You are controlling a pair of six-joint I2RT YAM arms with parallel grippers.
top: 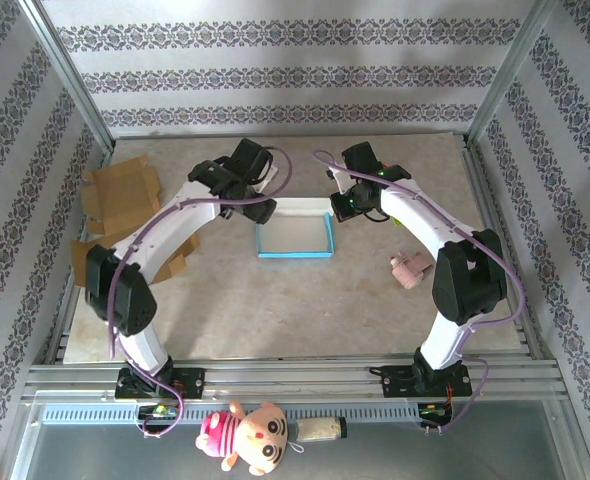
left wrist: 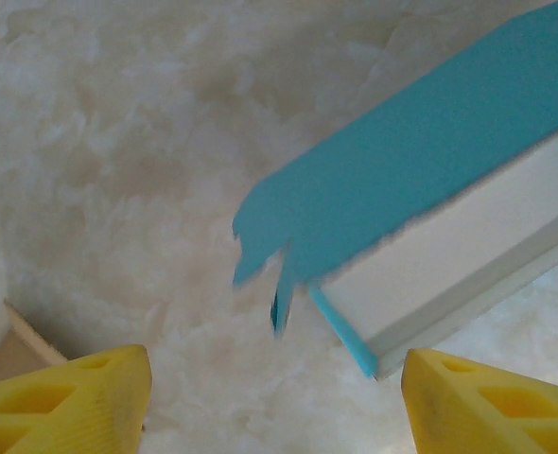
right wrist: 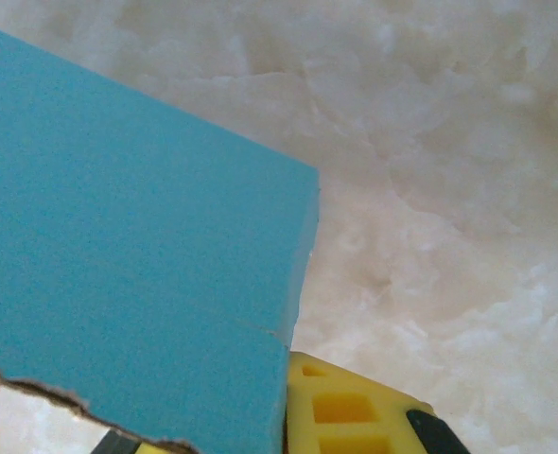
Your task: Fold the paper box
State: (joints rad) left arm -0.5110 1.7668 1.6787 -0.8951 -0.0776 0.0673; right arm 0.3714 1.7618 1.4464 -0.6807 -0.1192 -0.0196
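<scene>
My right gripper (top: 341, 207) pinches the paper box's (top: 295, 238) blue wall tight. The box sits mid-table between my arms. My left gripper (left wrist: 274, 407) hangs wide and empty beside its ragged corner flap. Brown cardboard (top: 120, 195) lies far left, a pink toy (top: 408, 270) to the right. The box is matte blue outside and white inside.

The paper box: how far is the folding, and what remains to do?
Done: the paper box already stands as an open tray with raised walls. In hand: the right claw is shut on a blue wall at its far right corner; the left claw is open by the far left corner, holding nothing. Left: the tabbed blue flap there looks loose and probably needs tucking.
</scene>
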